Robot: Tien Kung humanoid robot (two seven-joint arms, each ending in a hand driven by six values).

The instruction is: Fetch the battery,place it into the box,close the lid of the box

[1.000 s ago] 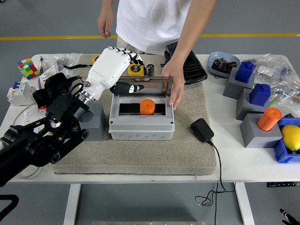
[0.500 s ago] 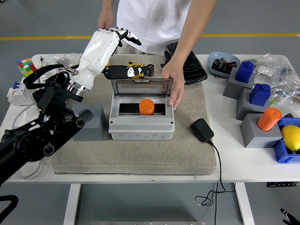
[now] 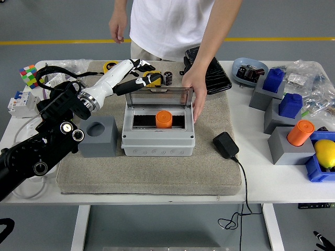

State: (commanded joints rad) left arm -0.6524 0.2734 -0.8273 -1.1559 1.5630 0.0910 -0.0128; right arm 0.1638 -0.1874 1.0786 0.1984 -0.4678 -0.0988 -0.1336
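Note:
An orange cylindrical battery (image 3: 164, 119) stands inside the grey box (image 3: 157, 140) at the middle of the beige mat. The box's clear lid (image 3: 159, 97) is raised at the back edge. My left hand (image 3: 134, 73), white with dark fingertips, reaches in behind the lid's left corner, fingers stretched out and holding nothing. A person's hand (image 3: 194, 89) rests against the right end of the lid and box. The empty grey holder block (image 3: 99, 136) sits left of the box.
A yellow tape measure (image 3: 152, 78) and a black cylinder (image 3: 168, 78) lie behind the lid. A black adapter (image 3: 225, 145) with cable is right of the box. Grey blocks with an orange cylinder (image 3: 300, 132) and blue pieces stand far right. A colour cube (image 3: 30, 76) is at far left.
My left hand swung up over the lid, then dropped and turned edge-on behind its left corner. The lid stayed raised. The person's hand stayed on the box.

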